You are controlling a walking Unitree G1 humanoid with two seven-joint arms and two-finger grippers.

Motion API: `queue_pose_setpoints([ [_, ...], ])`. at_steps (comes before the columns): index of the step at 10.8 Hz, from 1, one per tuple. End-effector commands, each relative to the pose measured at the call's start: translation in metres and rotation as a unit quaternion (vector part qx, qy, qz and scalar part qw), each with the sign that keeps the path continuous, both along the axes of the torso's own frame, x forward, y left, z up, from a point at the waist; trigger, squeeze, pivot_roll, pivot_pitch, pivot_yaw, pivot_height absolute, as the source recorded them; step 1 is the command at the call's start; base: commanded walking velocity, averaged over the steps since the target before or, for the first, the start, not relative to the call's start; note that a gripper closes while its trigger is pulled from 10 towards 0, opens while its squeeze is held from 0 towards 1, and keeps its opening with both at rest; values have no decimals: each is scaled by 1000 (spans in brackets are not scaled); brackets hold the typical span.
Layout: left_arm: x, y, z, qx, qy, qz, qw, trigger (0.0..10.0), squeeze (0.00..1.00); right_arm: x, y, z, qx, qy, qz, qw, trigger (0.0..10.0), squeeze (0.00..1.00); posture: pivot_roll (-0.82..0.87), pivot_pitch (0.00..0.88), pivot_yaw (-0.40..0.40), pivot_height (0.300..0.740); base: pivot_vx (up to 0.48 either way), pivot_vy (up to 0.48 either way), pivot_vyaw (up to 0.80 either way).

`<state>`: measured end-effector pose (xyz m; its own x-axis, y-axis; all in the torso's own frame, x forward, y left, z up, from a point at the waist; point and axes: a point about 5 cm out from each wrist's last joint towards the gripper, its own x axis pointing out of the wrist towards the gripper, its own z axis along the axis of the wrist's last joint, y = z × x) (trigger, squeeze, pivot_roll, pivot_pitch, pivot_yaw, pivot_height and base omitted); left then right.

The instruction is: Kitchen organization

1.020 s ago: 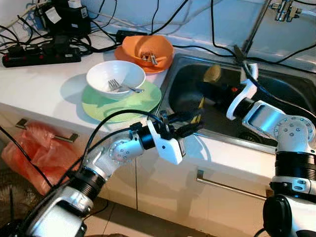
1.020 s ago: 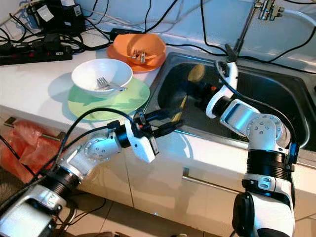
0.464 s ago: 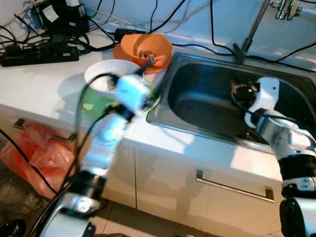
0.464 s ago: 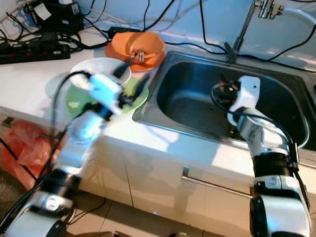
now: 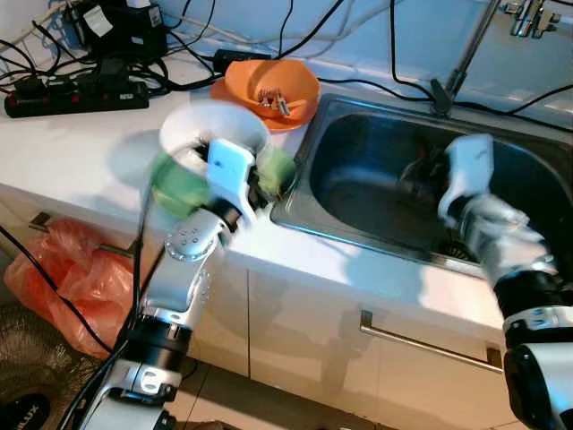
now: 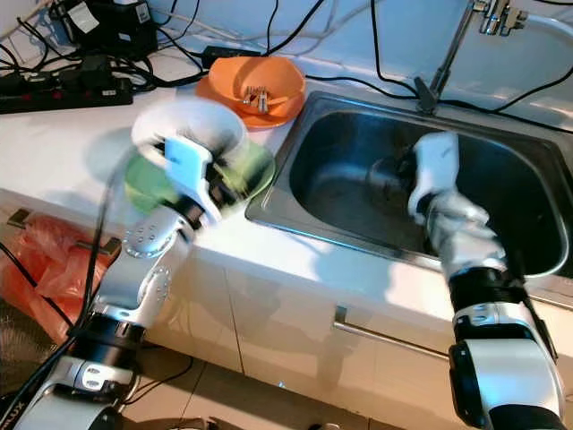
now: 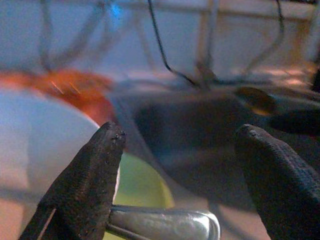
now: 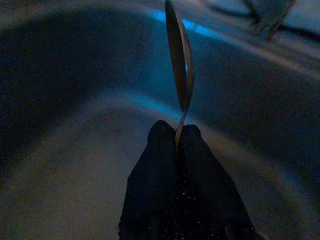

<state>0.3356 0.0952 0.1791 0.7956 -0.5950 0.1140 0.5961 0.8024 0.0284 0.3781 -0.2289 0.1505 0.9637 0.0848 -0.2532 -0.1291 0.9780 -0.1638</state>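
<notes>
- The left claw (image 7: 175, 165) has swung off the cabinet front, where it hung a second ago, and now sits up over the white bowl (image 5: 201, 125) and green plate (image 5: 175, 184) on the bench (image 5: 72, 143); its fingers (image 7: 95, 170) stand well apart, holding nothing
- The head views are smeared around that arm, so it looks caught mid-swing; exactly where its fingertips sit over the dishes cannot be told
- In the left wrist view a silvery utensil handle (image 7: 165, 225) lies just beyond the left finger, beside the green plate; whether it touches the finger is unclear
- The right claw (image 8: 175, 132) has drawn back from the near-left part of the sink (image 5: 376, 188) toward its middle, and is pressed together on the thin stem of a spoon (image 8: 179, 75), which stands edge-on above the fingertips over the dark basin
- A second ago the spoon was held out between both arms near the sink's left edge; now the right arm alone carries it, low inside the basin
- The orange bowl (image 5: 269, 85) with its small cutlery sits as before on the bench behind the white bowl, by the sink's corner
- My reading: the spoon is being put into the sink, and the freed left arm is heading for the next dish, probably the white bowl or the utensil in it
</notes>
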Motion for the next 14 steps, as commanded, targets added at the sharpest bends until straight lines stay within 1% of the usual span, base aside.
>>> queue_pose_setpoints([
  [1,-3,-7,-1,1,20,-26,999,10000,1000,3,-3,9,-25,-16,6,1000,0,0,99,55,-53,740,0,0,0],
  [2,-7,-12,-1,3,40,-54,998,10000,1000,3,-2,4,-50,-12,16,999,0,0,104,51,-52,740,0,0,0],
  [3,-10,-15,4,9,34,-70,997,10000,1000,2,0,-2,-68,0,31,997,0,0,108,51,-54,740,0,0,0],
  [4,-11,-15,11,22,25,-78,996,10000,1000,1,2,-8,-91,12,53,994,7333,0,108,51,-54,740,0,0,0],
  [5,-9,-11,14,20,30,-67,997,10000,1000,1,3,-12,-93,15,58,994,10000,1000,110,49,-54,740,0,0,0],
  [7,-7,-5,17,12,37,-56,998,10000,1000,0,1,-14,-94,11,56,994,10000,1000,111,47,-53,740,0,0,0],
  [10,-5,-1,19,20,37,-46,998,10000,1000,0,1,-10,-87,-6,65,994,10000,1000,110,47,-52,740,0,0,0],
  [11,-5,-1,20,19,37,-44,998,10000,1000,1,3,-7,-102,-18,73,992,10000,1000,110,47,-53,740,0,0,0],
  [13,-6,-2,22,15,33,-44,998,10000,1000,2,4,0,-101,-43,82,991,10000,1000,107,50,-59,740,0,0,0],
  [14,-7,-2,28,0,29,-39,999,10000,1000,2,4,6,-84,-49,101,990,10000,1000,107,50,-59,740,0,0,0],
])
